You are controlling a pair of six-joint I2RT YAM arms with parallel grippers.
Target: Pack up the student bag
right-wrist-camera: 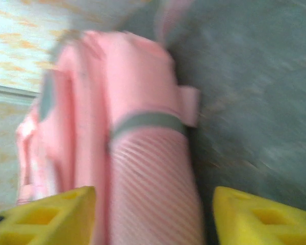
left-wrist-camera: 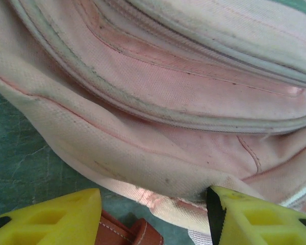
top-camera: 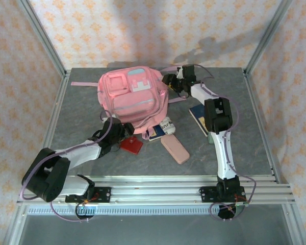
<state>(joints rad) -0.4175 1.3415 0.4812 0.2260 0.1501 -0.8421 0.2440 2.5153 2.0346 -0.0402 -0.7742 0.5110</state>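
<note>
From overhead, student bag [top-camera: 132, 99] lengthwise near-to-far, patch [top-camera: 140, 86] far, close up, left gripper [left-wrist-camera: 152, 196] parted, empty, right gripper [right-wrist-camera: 154, 193] likewise, perhaps straddling the mesh pocket.

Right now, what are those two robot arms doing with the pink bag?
Both arms are at the pink backpack on the grey table. The left gripper is open at the bag's near bottom edge, beside a red wallet. The right gripper is open around the mesh pocket at the bag's side. A pink pencil case and a blue book lie outside it.
</note>
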